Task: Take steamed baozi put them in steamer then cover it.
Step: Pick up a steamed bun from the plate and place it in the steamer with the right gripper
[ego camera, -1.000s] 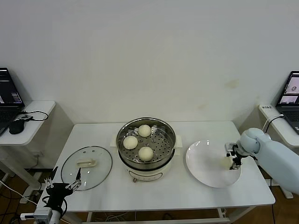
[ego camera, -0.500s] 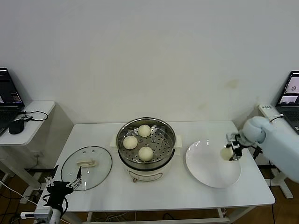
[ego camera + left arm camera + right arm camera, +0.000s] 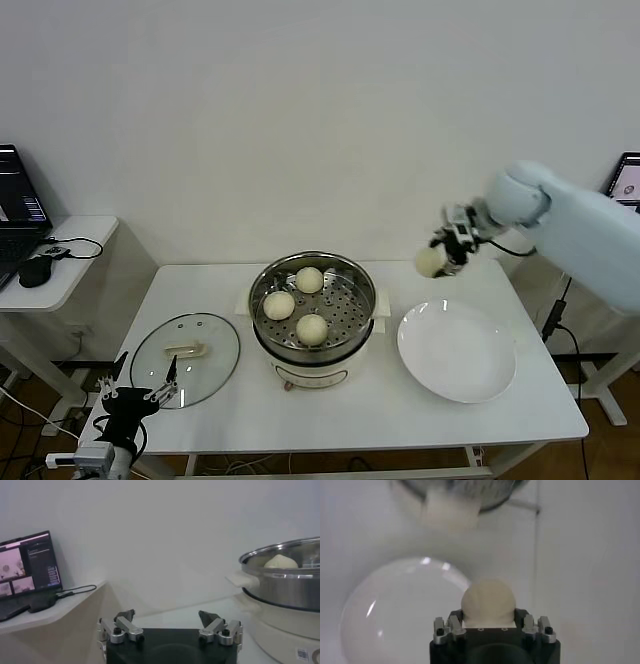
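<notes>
Right now your right gripper point(image 3: 440, 256) is up in the air above the far edge of the white plate point(image 3: 456, 352), between the plate and the steamer point(image 3: 312, 312), with its fingers closed around one bun point(image 3: 431, 262). From the right wrist camera you can see that bun point(image 3: 488, 602) pinched between the two fingers point(image 3: 454, 622), with the plate point(image 3: 395, 610) below it and the steamer's side handle point(image 3: 449, 514) further off.

Three buns sit on the holed tray inside the steamer: one at the back point(image 3: 309, 280), one on the left point(image 3: 279, 304) and one at the front point(image 3: 312, 327). They lie near one another but do not touch. The steamer stands uncovered in the middle of the table point(image 3: 350, 420).

The glass lid point(image 3: 185, 359) lies flat on the table to the left of the steamer, handle up, well apart from it.

Your left gripper point(image 3: 135, 396) is held level, well above the table top, at the near left corner of the table, just in front of the lid, its fingers spread wide and holding nothing. The left wrist camera shows those fingers point(image 3: 125, 616) apart, with the steamer point(image 3: 285, 587) off to one side.
</notes>
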### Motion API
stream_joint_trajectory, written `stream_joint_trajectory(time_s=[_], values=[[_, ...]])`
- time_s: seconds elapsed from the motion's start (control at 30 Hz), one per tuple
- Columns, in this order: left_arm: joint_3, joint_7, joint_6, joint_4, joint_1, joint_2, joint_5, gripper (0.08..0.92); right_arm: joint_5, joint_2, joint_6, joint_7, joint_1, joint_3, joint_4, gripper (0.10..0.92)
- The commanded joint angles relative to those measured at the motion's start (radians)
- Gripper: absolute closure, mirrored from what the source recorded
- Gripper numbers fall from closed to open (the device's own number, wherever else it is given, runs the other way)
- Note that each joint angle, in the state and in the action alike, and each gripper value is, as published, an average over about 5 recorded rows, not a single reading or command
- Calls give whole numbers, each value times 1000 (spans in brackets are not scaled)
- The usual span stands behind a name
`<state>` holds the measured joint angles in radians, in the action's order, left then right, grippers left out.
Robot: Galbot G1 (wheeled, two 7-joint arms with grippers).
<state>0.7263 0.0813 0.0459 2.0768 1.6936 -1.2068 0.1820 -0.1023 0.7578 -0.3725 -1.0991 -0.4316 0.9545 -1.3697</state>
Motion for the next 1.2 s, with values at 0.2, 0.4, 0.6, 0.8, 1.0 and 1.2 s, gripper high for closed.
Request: stream_joint_trajectory(time_s=[0.2, 0.4, 0.6, 0.8, 1.0, 1.2], values=[[12, 0, -4, 5, 1, -10, 4, 177, -424, 394, -285, 181, -123, 214, 24, 406], [14, 0, -6, 7, 4, -22, 5, 177, -396, 431, -330, 208, -52, 248, 59, 401], [9, 0, -7, 7, 4, -26, 4, 177, -332, 420, -342, 209, 8, 252, 83, 403], [10, 0, -7, 1, 3, -24, 5, 177, -259, 402, -332, 204, 45, 240, 107, 398], [9, 0, -8, -3, 0, -23, 5, 177, -231, 401, -327, 210, 67, 218, 127, 399], [7, 0, -7, -3, -4, -22, 4, 177, -206, 401, -318, 206, 82, 200, 140, 401]])
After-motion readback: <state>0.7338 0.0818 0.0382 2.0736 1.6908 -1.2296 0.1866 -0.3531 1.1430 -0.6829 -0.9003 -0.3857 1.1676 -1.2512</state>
